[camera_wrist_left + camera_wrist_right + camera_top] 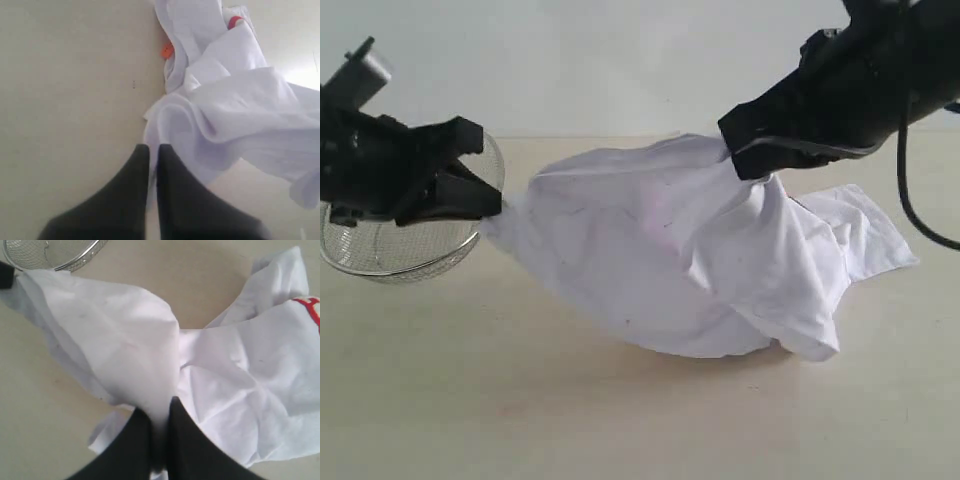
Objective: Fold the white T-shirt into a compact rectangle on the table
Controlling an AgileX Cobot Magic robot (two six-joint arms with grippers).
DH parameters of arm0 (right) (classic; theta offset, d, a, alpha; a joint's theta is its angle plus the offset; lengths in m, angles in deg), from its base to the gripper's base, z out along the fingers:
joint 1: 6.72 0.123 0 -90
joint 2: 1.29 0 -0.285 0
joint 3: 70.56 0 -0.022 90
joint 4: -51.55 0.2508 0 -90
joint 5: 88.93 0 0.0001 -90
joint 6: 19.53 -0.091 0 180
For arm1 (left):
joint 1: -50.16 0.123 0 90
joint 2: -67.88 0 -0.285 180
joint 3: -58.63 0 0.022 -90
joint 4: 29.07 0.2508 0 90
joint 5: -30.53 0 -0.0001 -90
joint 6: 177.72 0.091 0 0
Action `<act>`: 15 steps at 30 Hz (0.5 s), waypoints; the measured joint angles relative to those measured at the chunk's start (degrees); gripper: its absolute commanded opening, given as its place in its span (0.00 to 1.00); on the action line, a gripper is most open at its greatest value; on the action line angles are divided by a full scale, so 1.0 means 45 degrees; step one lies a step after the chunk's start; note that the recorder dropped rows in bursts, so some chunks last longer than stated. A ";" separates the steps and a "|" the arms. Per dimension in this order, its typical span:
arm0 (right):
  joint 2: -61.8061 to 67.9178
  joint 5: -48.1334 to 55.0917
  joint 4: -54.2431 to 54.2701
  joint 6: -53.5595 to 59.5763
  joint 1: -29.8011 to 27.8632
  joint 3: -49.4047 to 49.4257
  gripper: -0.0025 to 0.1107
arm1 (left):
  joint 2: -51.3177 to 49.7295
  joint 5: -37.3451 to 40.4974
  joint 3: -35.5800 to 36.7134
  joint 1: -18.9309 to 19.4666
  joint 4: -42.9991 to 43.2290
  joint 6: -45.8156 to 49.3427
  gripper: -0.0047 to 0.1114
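The white T-shirt (690,260) hangs stretched between both grippers above the table (470,400), its lower folds resting on the surface. My left gripper (498,208) is shut on a corner of the shirt at the left; in the left wrist view its fingertips (153,148) pinch a thin edge of the white T-shirt (235,100), with the orange tag (167,50) beyond. My right gripper (752,170) is shut on the shirt's upper edge at the right. Cloth of the white T-shirt (125,340) bunches between its tips (159,412). Red lettering (312,310) shows at one edge.
A wire mesh basket (380,255) stands at the left edge of the table, partly behind my left gripper, and shows again as the basket (55,252) in the right wrist view. A black cable (910,190) hangs from the right arm.
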 measured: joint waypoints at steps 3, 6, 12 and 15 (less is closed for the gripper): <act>0.0000 0.0551 -0.0200 0.0166 -0.0294 -0.0326 0.02 | 0.0351 0.0504 -0.0753 0.0305 0.1458 -0.0761 0.08; 0.0000 0.1060 -0.0330 0.0260 -0.0494 -0.0445 0.02 | 0.0879 0.0859 -0.1117 0.0654 0.2283 -0.1170 0.08; -0.0012 0.4108 -0.0392 0.0509 -0.0580 -0.0485 0.02 | 0.1372 0.2698 -0.1405 0.1069 0.2770 -0.1212 0.08; -0.0012 0.5002 -0.0392 0.0509 -0.0580 -0.0485 0.02 | 0.1372 0.2932 -0.1405 0.1069 0.2770 -0.1188 0.08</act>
